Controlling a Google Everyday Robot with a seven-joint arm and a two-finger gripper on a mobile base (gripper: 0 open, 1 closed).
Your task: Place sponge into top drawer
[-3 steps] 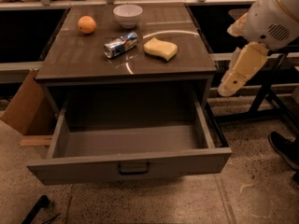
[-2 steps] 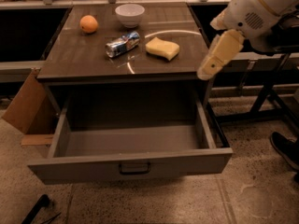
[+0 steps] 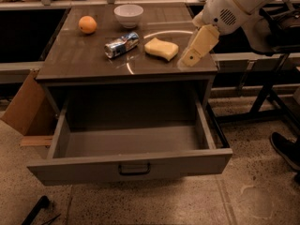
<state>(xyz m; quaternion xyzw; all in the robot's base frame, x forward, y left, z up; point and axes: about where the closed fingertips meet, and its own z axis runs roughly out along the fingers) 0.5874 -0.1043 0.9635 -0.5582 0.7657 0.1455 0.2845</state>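
Note:
The pale yellow sponge [image 3: 161,48] lies on the dark cabinet top [image 3: 93,60], right of centre. My gripper [image 3: 186,60] hangs from the white arm over the top's right edge, a short way right of the sponge and apart from it, holding nothing. The top drawer [image 3: 129,165] is pulled wide open below the top, its inside bare, with a dark bar handle [image 3: 134,169] at the centre of its front panel.
A crushed can [image 3: 121,44] lies left of the sponge. An orange [image 3: 87,24] and a white bowl [image 3: 128,15] sit at the back. A cardboard box [image 3: 23,107] leans at the left. Black frame legs [image 3: 267,97] and a shoe [image 3: 285,149] are at the right.
The arm and gripper have swung left, from beside the cabinet's right side to over the top's right edge, closer to the sponge. The sponge and drawer have not moved.

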